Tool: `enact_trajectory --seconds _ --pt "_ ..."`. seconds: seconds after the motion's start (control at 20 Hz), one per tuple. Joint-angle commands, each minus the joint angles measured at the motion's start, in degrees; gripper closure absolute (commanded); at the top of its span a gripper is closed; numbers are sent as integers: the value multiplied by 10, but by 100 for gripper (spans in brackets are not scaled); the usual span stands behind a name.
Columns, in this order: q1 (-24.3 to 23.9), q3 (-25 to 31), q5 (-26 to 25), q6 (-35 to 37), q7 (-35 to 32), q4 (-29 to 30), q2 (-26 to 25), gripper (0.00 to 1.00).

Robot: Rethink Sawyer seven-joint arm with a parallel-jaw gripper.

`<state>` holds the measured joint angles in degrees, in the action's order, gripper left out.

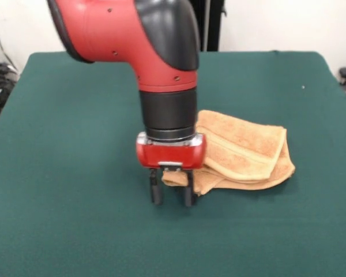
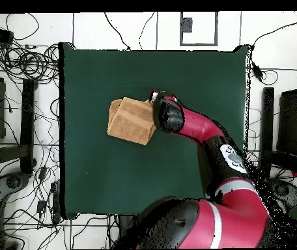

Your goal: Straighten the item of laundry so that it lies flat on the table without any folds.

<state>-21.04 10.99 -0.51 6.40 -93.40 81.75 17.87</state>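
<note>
Gripper [image 1: 172, 193] at folded towel's [image 1: 248, 153] corner.

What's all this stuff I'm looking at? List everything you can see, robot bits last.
towel: one, orange-tan, folded over on itself, lying near the middle of the table.
table: one, dark green cover, far larger than the towel.
cables: many, black, tangled on the pale floor around the table in the overhead view.
arm: one, red and black, reaching down over the table.
tool: one, red body with two dark fingers spread apart, low at the towel's corner.
</note>
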Motion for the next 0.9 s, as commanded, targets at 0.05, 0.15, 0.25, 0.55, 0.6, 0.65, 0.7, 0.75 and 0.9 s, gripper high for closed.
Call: enact_trajectory --seconds 0.05,0.15,0.25,0.55,0.6,0.65,0.7,0.75,0.9 --pt "61 17 57 76 -149 70 19 0" --pt "62 18 65 74 -148 76 20 0" --pt "59 22 71 73 -142 74 16 0" --pt "51 31 79 63 -124 72 2 0" --pt "51 31 80 63 -122 72 1 0" --pt "51 31 80 63 -120 71 0 0" --pt "52 28 81 65 -118 69 -1 0" --pt "54 25 82 68 -118 67 -1 0" --pt "61 14 86 80 -116 61 -2 0"
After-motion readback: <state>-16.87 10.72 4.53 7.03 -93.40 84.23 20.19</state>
